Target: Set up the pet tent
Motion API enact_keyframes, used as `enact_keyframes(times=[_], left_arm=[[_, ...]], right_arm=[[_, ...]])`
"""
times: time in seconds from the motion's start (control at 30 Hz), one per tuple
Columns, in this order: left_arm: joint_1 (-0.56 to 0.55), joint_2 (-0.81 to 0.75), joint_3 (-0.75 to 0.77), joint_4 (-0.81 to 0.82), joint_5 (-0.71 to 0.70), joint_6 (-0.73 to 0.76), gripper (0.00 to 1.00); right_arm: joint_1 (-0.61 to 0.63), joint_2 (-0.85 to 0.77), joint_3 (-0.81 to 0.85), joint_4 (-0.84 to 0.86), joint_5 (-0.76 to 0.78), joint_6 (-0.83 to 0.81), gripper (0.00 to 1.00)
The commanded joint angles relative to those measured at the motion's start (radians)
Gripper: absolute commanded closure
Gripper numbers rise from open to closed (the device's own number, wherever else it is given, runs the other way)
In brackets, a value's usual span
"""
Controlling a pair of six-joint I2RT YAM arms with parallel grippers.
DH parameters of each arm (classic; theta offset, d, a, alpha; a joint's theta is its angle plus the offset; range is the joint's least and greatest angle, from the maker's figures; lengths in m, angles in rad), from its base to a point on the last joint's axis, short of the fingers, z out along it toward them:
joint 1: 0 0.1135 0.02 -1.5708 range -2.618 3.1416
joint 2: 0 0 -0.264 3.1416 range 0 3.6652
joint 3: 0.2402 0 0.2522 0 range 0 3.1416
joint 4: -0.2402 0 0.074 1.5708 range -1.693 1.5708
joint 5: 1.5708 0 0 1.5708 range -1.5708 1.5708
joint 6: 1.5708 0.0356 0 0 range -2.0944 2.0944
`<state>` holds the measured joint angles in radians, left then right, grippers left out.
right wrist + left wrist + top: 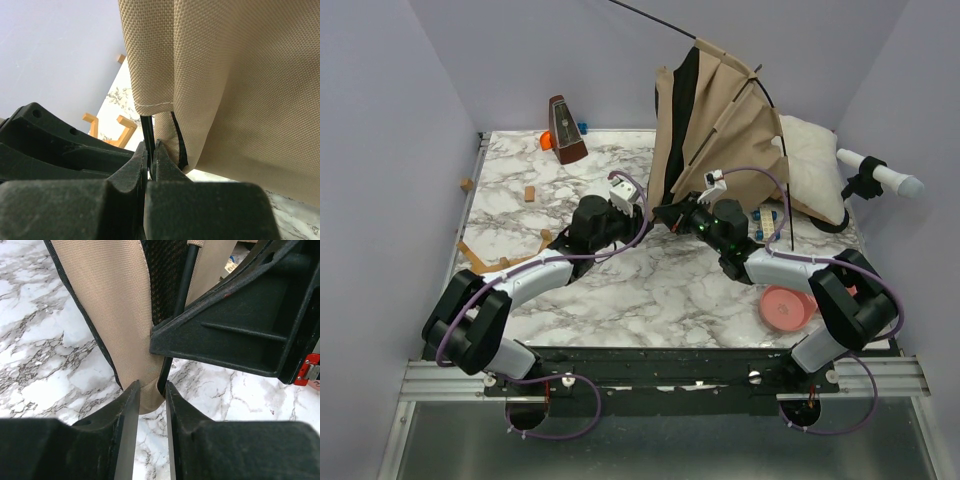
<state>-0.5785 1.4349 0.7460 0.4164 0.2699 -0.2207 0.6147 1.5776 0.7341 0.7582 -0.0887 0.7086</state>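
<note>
pet tent [110,315] corner between left fingers [125,432] — right fingers [129,172] pinch pole [146,131]

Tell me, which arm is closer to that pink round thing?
Right. The pink disc lies just beside the right arm, near its base. The left arm lies on the opposite side of the table, well away from it.

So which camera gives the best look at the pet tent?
The top external view: it alone shows the whole pet tent, partly folded, with its poles. The left wrist view shows only a tan corner, the right wrist view only close-up fabric.
</note>
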Motion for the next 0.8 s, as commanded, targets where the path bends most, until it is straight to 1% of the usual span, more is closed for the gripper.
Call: enact_keyframes(times=[0.0, 0.07, 0.1, 0.13, 0.23, 0.27, 0.3, 0.63, 0.77], left_arm=[[-0.009, 0.020, 0.023, -0.008, -0.011, 0.004, 0.68], [-0.012, 0.022, 0.023, -0.008, -0.014, 0.003, 0.68], [-0.013, 0.023, 0.023, -0.011, -0.014, 0.003, 0.70], [-0.014, 0.025, 0.023, -0.011, -0.014, 0.003, 0.73], [-0.018, 0.028, 0.027, -0.014, -0.006, 0.004, 0.90], [-0.019, 0.027, 0.028, -0.016, 0.000, 0.004, 0.97], [-0.020, 0.028, 0.030, -0.017, 0.003, 0.002, 1.00], [-0.018, -0.037, 0.030, 0.037, 0.018, -0.102, 1.00], [-0.017, -0.043, 0.036, 0.078, 0.026, -0.132, 1.00]], right_arm=[[-0.016, 0.019, 0.021, -0.023, 0.043, -0.010, 1.00], [-0.016, 0.020, 0.022, -0.022, 0.044, -0.010, 1.00], [-0.017, 0.021, 0.022, -0.021, 0.044, -0.011, 1.00], [-0.016, 0.021, 0.024, -0.021, 0.044, -0.011, 1.00], [-0.017, 0.020, 0.023, -0.019, 0.045, -0.010, 1.00], [-0.017, 0.019, 0.021, -0.017, 0.046, -0.010, 1.00], [-0.017, 0.019, 0.019, -0.015, 0.047, -0.013, 1.00], [-0.017, 0.006, -0.032, 0.052, 0.032, -0.070, 1.00], [-0.017, -0.011, -0.064, 0.088, 0.023, -0.055, 1.00]])
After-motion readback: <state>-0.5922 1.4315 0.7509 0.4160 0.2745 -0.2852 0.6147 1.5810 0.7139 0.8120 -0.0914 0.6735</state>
